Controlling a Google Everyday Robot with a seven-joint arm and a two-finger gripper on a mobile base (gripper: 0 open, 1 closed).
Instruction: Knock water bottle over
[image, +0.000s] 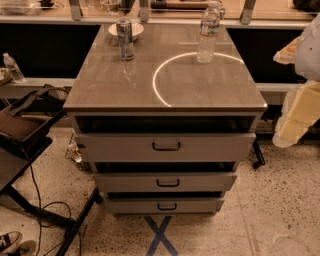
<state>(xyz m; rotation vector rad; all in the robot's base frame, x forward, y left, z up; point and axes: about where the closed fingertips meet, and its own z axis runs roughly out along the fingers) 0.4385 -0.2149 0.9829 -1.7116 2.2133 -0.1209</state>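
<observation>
We've a silver can (125, 40) just in front of a bowl (135, 28) on the drawer cabinet (110, 85); gripper (292, 120) hangs at right edge.

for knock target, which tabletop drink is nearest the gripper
The clear white-capped water bottle, back right; the silver can is farther left, and the gripper hangs right of the table.

At the right edge of the frame, a rounded white arm (311, 47) is being shown, the blocky cream gripper (292, 122) beneath it.
</observation>
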